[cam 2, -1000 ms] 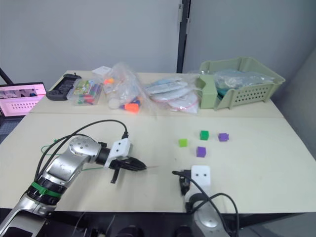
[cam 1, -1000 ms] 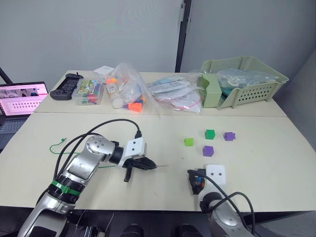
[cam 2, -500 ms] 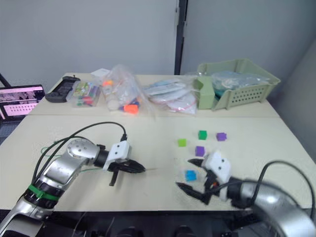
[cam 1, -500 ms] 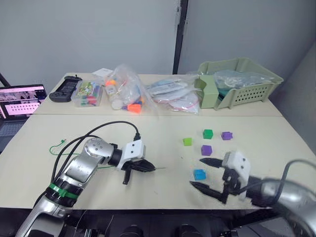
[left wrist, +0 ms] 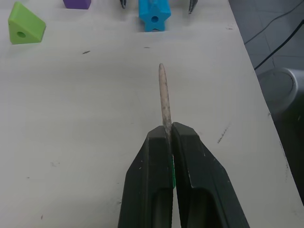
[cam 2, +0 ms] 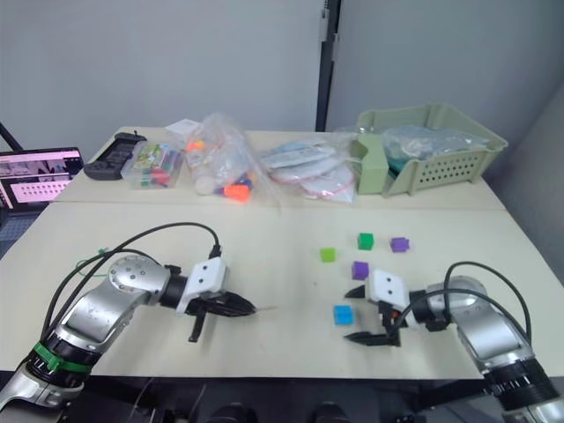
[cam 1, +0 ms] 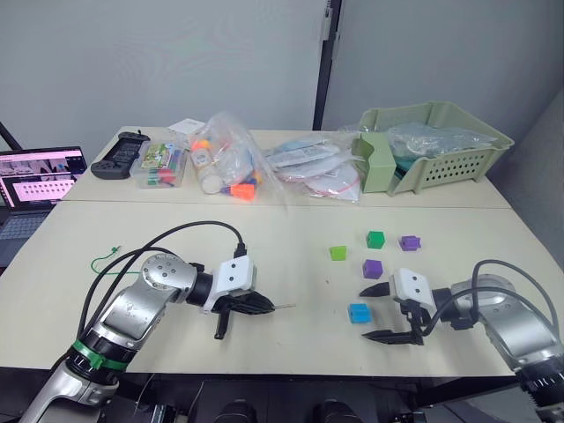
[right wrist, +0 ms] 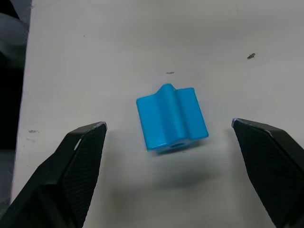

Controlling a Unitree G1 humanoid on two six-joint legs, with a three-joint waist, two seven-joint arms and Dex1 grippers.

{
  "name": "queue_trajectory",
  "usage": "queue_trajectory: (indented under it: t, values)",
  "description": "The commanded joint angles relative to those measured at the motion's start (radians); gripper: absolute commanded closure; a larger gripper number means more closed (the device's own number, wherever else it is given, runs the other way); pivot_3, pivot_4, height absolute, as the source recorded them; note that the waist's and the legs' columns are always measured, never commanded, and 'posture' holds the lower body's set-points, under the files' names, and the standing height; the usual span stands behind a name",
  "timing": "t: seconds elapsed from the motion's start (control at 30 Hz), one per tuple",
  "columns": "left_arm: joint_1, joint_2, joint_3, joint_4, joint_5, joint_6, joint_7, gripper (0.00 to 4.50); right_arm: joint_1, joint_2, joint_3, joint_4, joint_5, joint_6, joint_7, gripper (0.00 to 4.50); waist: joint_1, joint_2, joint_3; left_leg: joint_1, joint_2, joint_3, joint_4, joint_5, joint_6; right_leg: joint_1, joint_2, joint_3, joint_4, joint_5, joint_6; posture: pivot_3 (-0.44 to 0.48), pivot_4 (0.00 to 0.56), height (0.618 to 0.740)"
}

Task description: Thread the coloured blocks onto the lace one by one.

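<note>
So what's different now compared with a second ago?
The right claw has turned to the blue block, which lies on the table, and is lined up around it with its fingers wide open. The left claw stays shut on the lace. The other four blocks haven't moved.

Left gripper (cam 1: 264,306) fingers pinched closed, low over the table; right gripper (cam 1: 374,313) fingers spread wide.
</note>
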Motion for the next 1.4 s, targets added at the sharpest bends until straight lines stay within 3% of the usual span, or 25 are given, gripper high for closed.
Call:
queue_trajectory:
  t: [0.03,0.07,0.17,0.4,0.9,1.4]
  values:
    - [-0.006,0.014,0.017,-0.034,-0.014,0.005,0.007,4.50,-0.017,0.015,0.001,0.015,-0.008,-0.046,0.020,0.04,0.000,0.000,0.000,0.000,0.000,0.000,0.000,0.000,0.000,0.000,0.000,0.000,0.000,0.000,0.000,0.000,0.150,0.740]
    - [-0.007,0.016,0.016,-0.033,-0.012,0.006,0.007,4.50,-0.019,0.021,0.004,0.021,-0.012,-0.053,0.021,0.04,0.000,0.000,0.000,0.000,0.000,0.000,0.000,0.000,0.000,0.000,0.000,0.000,0.000,0.000,0.000,0.000,0.150,0.740]
    - [-0.018,0.009,0.003,-0.051,-0.016,0.024,0.009,4.50,-0.024,0.045,0.008,0.037,-0.019,-0.067,0.014,0.77,0.000,0.000,0.000,0.000,0.000,-0.001,0.000,0.000,0.000,0.000,0.000,0.000,0.000,0.000,0.000,0.000,0.150,0.740]
    - [-0.060,0.002,-0.020,-0.078,-0.025,0.075,0.004,4.50,-0.003,0.060,-0.006,0.037,-0.029,-0.078,0.001,3.09,0.001,0.000,0.000,0.000,-0.001,-0.001,0.000,0.000,0.000,0.000,0.000,0.000,0.000,0.000,0.000,0.000,0.150,0.740]
    - [-0.171,-0.047,-0.190,-0.038,0.084,0.068,0.006,4.50,-0.025,0.116,0.107,-0.214,-0.099,0.160,-0.128,3.13,0.001,0.000,0.000,-0.001,-0.003,-0.002,0.001,0.000,0.000,-0.001,0.000,0.000,0.001,0.000,0.000,0.000,0.150,0.740]
    - [-0.205,-0.088,-0.272,-0.021,0.201,0.078,0.036,4.50,-0.024,0.123,0.138,-0.230,-0.119,0.195,-0.138,3.13,0.001,0.000,0.000,-0.001,-0.003,-0.001,0.001,0.000,0.000,-0.001,0.000,0.000,0.001,0.000,0.000,0.000,0.150,0.740]
